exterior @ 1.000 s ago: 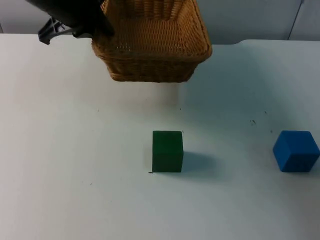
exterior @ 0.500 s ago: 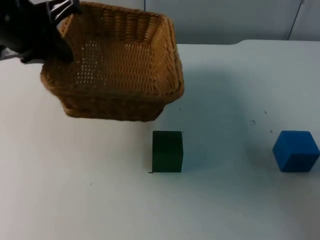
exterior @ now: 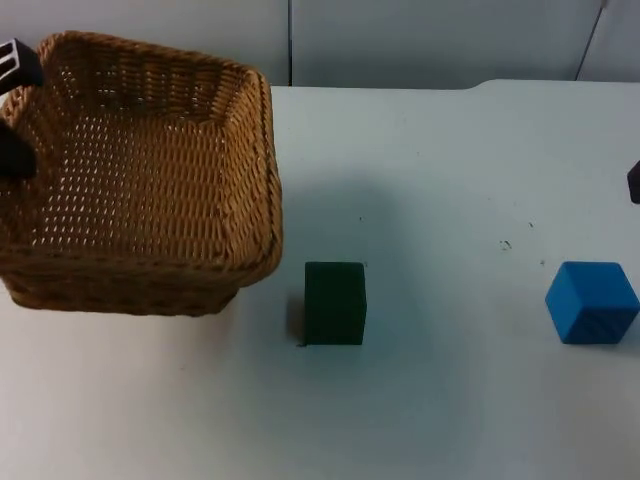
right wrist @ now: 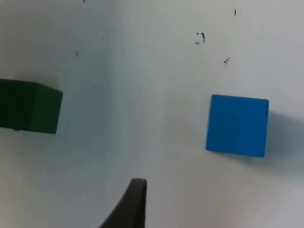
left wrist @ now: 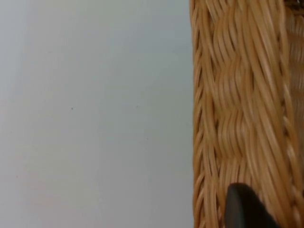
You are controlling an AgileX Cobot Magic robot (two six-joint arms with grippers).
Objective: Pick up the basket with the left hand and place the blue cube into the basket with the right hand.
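The left tool [exterior: 12, 115] is clamped on the far-left rim of the woven tan wicker basket [exterior: 140, 180], held above the white surface [exterior: 430, 180]. The blue cube [exterior: 592, 302] sits just below the right tool [exterior: 634, 182], whose spread cannot be told; a dark green cube [exterior: 335, 302] lies between

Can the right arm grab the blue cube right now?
Probably yes. The blue cube sits alone on the table, apart from the green cube and the basket; nothing lies between it and the right gripper.
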